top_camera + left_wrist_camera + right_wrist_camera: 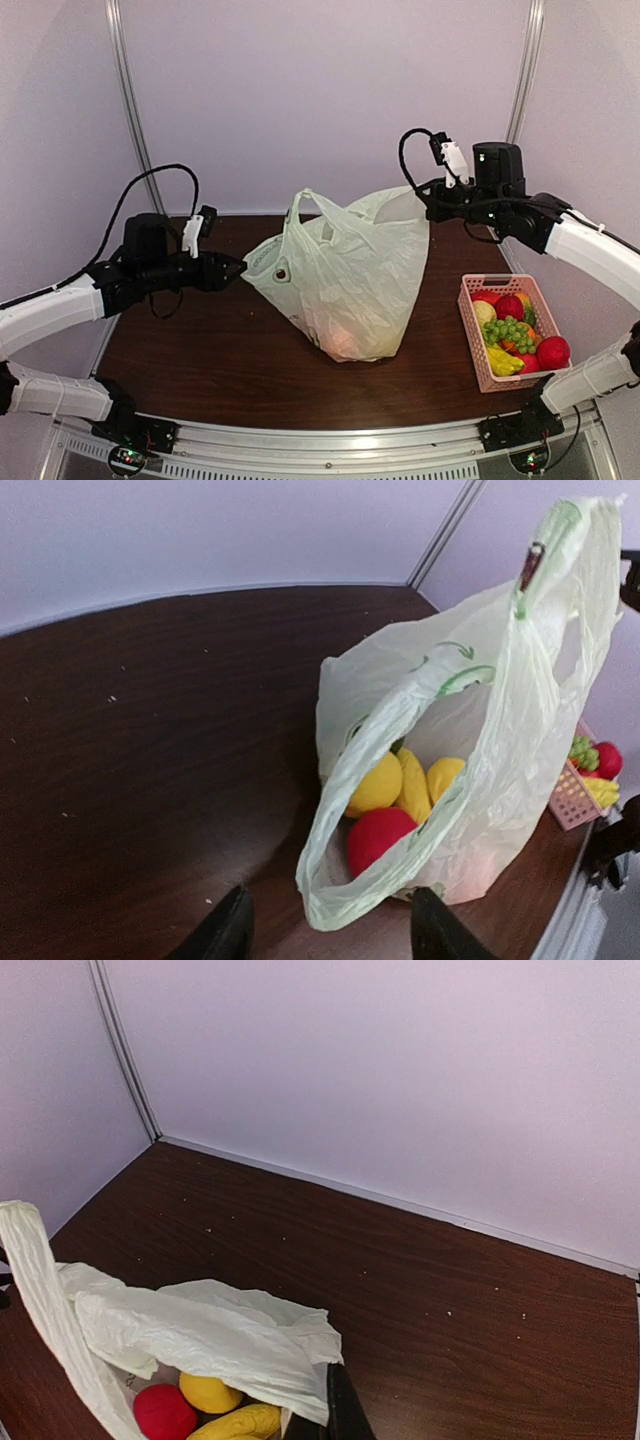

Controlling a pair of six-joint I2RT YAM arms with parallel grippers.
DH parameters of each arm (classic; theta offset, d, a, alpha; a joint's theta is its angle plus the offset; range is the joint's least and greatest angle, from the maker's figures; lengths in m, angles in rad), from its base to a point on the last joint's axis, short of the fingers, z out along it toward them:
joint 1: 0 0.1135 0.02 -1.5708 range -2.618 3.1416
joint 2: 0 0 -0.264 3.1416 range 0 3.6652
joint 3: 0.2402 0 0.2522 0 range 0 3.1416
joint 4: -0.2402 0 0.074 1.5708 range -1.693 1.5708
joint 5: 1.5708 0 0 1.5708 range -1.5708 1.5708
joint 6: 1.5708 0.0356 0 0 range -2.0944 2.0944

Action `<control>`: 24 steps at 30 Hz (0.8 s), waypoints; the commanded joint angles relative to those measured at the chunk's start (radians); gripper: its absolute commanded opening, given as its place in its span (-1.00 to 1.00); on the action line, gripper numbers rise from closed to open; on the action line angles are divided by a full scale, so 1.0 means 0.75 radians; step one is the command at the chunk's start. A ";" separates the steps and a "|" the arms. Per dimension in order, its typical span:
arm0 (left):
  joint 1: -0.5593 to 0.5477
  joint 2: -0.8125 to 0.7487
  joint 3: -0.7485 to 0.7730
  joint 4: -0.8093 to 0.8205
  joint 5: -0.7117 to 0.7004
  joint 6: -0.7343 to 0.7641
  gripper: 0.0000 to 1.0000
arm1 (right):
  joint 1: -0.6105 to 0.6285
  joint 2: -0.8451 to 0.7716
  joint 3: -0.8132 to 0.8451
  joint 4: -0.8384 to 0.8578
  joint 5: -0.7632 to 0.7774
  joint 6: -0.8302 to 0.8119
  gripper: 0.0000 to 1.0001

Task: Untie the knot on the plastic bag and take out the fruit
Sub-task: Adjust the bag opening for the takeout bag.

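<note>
- biggest worry imo: the plastic bag (pixel 345 280) stands in the middle of the surface (pixel 200 350) only because its top right corner is being held up. that film is thin and slick, so if it slips or tears there, the mouth probably flops shut over the fruit (pixel 378 785).
- second one: the pale green handle loop (pixel 325 845) lies right in the way of the left arm. a reach inside from here could snag plastic instead of fruit and drag the whole bag toward the left edge.
- a red ball (pixel 380 838) sits at the front of the yellow pieces, so it'd be easy to grab the wrong thing first.
- if the bag tips, round fruit will likely roll. the pink basket (pixel 473 330) by the right edge wouldn't stop anything rolling the other way.
- no knot that i can see; the mouth gapes wide.
- right fingers (pixel 340 1410): closed, pinching a fold of the bag's top edge, nothing else in them.
- left fingers (pixel 228 932): apart, roughly halfway, holding nothing. the loop's lower rim sits between them, and i can't tell if either one touches it.
</note>
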 commanded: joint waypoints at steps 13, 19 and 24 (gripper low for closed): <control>-0.083 0.241 0.599 -0.128 0.247 0.301 0.74 | 0.140 0.070 -0.012 0.119 -0.249 -0.091 -1.00; -0.152 0.410 0.730 -0.100 0.268 0.347 0.94 | 0.153 0.078 -0.008 0.109 -0.247 -0.092 -1.00; -0.158 0.504 0.798 -0.117 0.087 0.374 0.95 | 0.156 0.077 -0.013 0.107 -0.249 -0.087 -1.00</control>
